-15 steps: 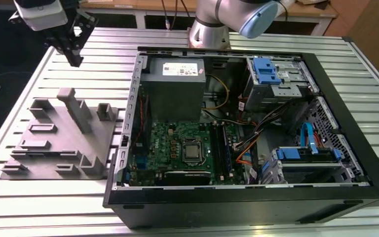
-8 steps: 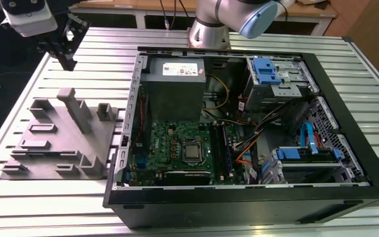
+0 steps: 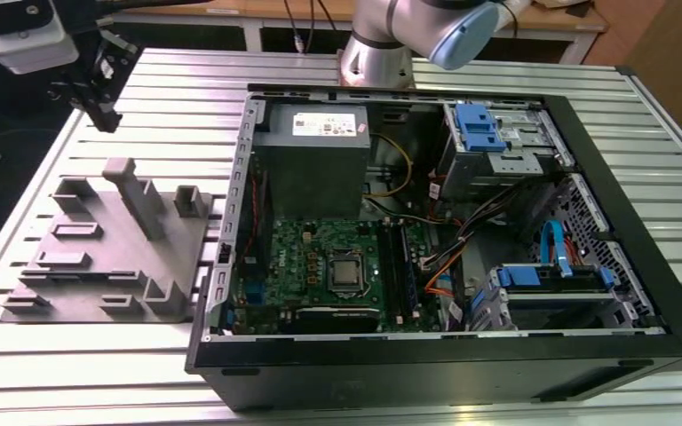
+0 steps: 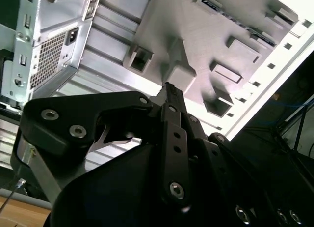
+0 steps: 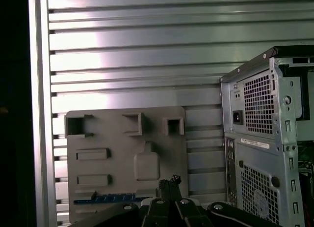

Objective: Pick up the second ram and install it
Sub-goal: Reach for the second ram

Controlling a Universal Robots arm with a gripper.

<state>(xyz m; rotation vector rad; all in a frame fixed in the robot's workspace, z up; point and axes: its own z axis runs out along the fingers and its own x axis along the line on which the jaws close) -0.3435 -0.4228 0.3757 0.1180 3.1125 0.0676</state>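
Note:
A thin dark strip with a bluish edge, the second ram point(image 5: 105, 199), lies along one edge of the grey holder tray point(image 5: 113, 133). In the exterior view that tray point(image 3: 92, 266) sits on the slatted table to the left of the open computer case point(image 3: 460, 355). My gripper point(image 3: 102, 114) hangs high above the tray's far end, well clear of it. In both wrist views its black fingertips point(image 4: 170, 91) point(image 5: 170, 181) are pressed together, shut on nothing. The motherboard point(image 3: 317, 266) lies flat in the case, with its long memory slots point(image 3: 400, 266) beside the CPU socket.
The grey tray carries upright slabs point(image 3: 139, 200) and pockets. Inside the case are a power supply point(image 3: 312, 160), blue-tabbed drive cages point(image 3: 483, 133) and loose cables point(image 3: 436, 266). The case's rear panel point(image 5: 265, 153) stands close beside the tray. The arm's base point(image 3: 376, 53) stands behind the case.

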